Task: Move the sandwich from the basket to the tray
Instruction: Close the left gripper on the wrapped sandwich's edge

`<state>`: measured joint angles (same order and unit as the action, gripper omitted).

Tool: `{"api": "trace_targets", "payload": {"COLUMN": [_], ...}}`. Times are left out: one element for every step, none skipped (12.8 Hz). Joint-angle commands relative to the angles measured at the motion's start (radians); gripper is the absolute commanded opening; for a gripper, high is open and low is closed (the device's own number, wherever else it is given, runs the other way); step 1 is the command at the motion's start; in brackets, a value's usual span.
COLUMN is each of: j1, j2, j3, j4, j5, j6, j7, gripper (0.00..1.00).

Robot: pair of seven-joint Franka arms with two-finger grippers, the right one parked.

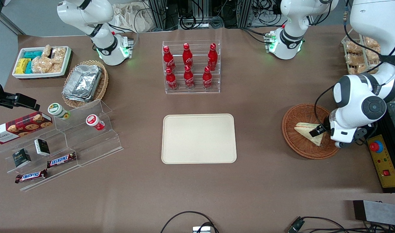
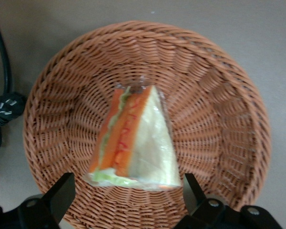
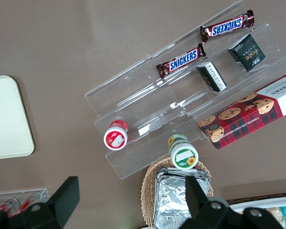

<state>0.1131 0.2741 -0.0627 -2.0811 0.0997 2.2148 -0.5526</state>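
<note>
- Counter (image 1: 265, 181): flat, matte brown covering, runs full width of front view. Cables and rack frames along the edge farthest from front cam.
- Tray (image 1: 199, 138): cream-beige plastic, rectangular w/ rounded corners, low rim, smooth. Sits mid-counter, nothing on it.
- Basket (image 1: 299, 142): round, shallow, reddish-brown wicker, tight radial weave. Toward working arm's end of counter, well apart from tray.
- Sandwich (image 2: 136, 143): triangular wedge, pale bread in clear wrap; orange + green filling at cut edge. Lies in the basket, approx. centre of its floor.
- End effector (image 2: 128, 193): over the basket, just above sandwich. Fingers (image 2: 62, 193) spread apart, one each side of the wedge's wide end; not closed on it, contact can't be judged.
- Clear acrylic rack w/ six red bottles (image 1: 188, 66): farther from front cam than tray.
- Parked arm's end: stepped clear acrylic stand (image 1: 71, 142) w/ two Snickers bars (image 1: 61, 159), small dark boxes, two round tubs, red plaid cookie box (image 1: 21, 127).
- Paler oval wicker basket w/ stacked foil containers (image 1: 82, 82); white bin of bagged snacks (image 1: 42, 61) beside it.
</note>
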Motion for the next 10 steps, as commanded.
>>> {"api": "trace_targets", "payload": {"j1": [0.020, 0.020, 0.020, 0.020, 0.020, 0.020, 0.020, 0.020, 0.020, 0.017], "j2": [-0.029, -0.023, -0.013, -0.001, 0.011, 0.022, 0.031, 0.040, 0.054, 0.071], "j3": [-0.003, 0.001, 0.003, 0.003, 0.003, 0.004, 0.004, 0.009, 0.008, 0.008], "j4": [-0.025, -0.023, -0.025, -0.030, -0.031, -0.027, -0.024, -0.022, -0.022, -0.020], "j5": [0.003, 0.003, 0.003, 0.003, 0.003, 0.003, -0.005, -0.014, -0.014, -0.014], "j6": [0.017, 0.019, 0.028, 0.045, 0.054, 0.057, 0.059, 0.068, 0.094, 0.117], "j7": [-0.010, -0.010, -0.012, -0.018, -0.030, -0.033, -0.035, -0.043, -0.079, -0.122], "gripper": [1.00, 1.00, 1.00, 1.00, 1.00, 1.00, 1.00, 1.00, 1.00, 1.00]}}
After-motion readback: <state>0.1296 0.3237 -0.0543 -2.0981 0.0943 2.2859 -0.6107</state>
